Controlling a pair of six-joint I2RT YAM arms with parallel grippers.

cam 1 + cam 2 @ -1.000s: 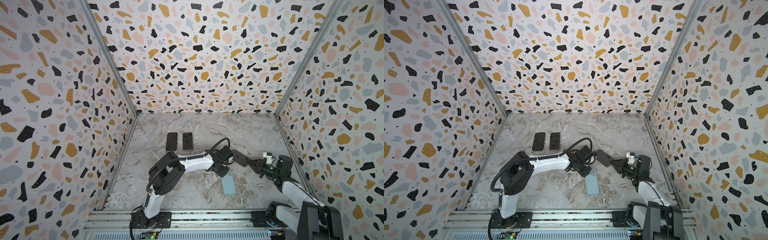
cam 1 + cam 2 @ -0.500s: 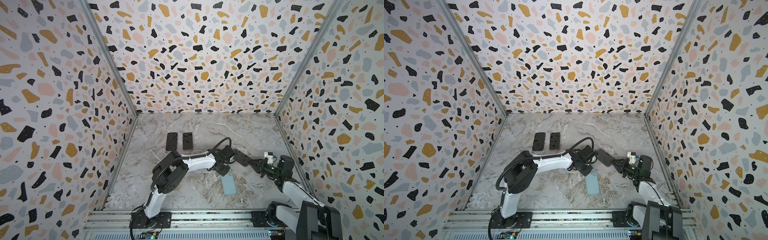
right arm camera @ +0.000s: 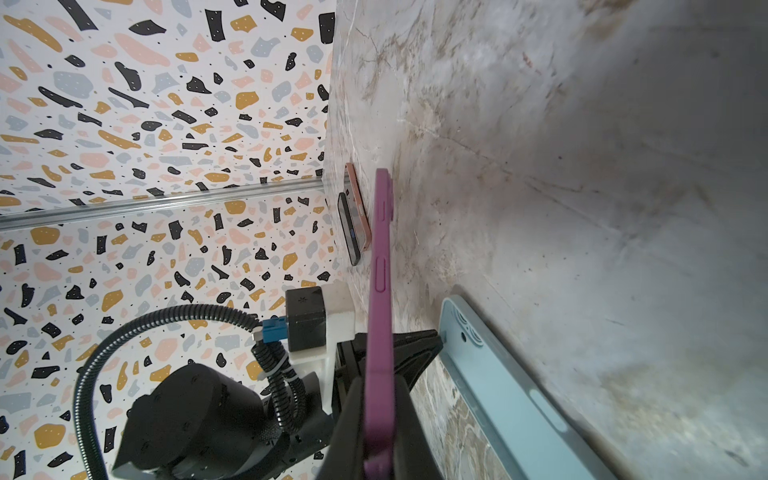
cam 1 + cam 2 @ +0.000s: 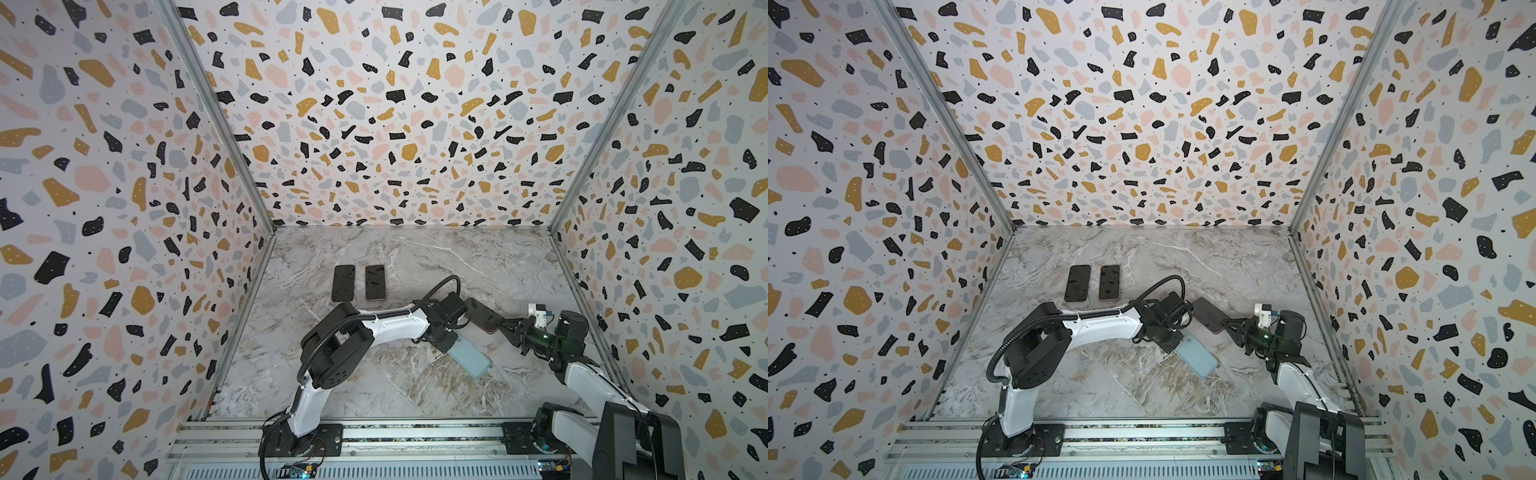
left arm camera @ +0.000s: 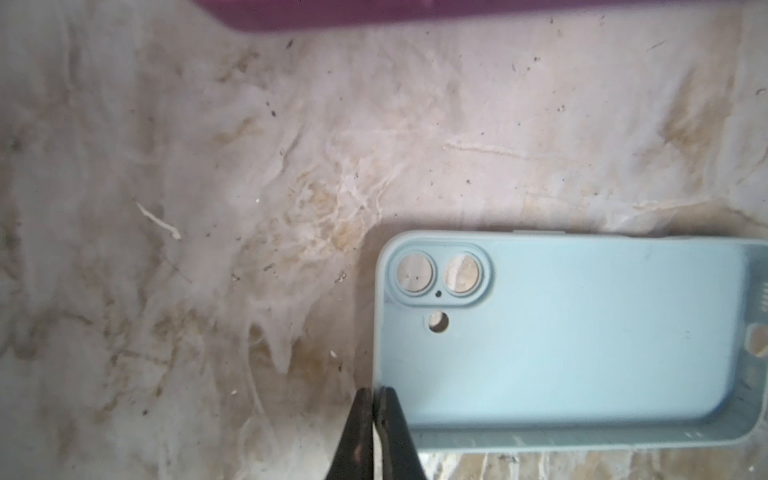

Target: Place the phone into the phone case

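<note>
A light blue phone case lies open side up on the marble table, its camera cut-outs plain in the left wrist view. My left gripper is shut on the thin end wall of the case, beside the cut-outs. A purple-edged phone with a dark face hangs tilted just above the table, behind the case. My right gripper is shut on its near end. The phone and the case are apart.
Two more dark phones lie side by side at the back left of the table. Patterned walls close the table in on three sides. The left arm stretches across the middle.
The left gripper's jaws have closed onto the end wall of the blue case. The right gripper and the purple-edged phone have barely moved.
</note>
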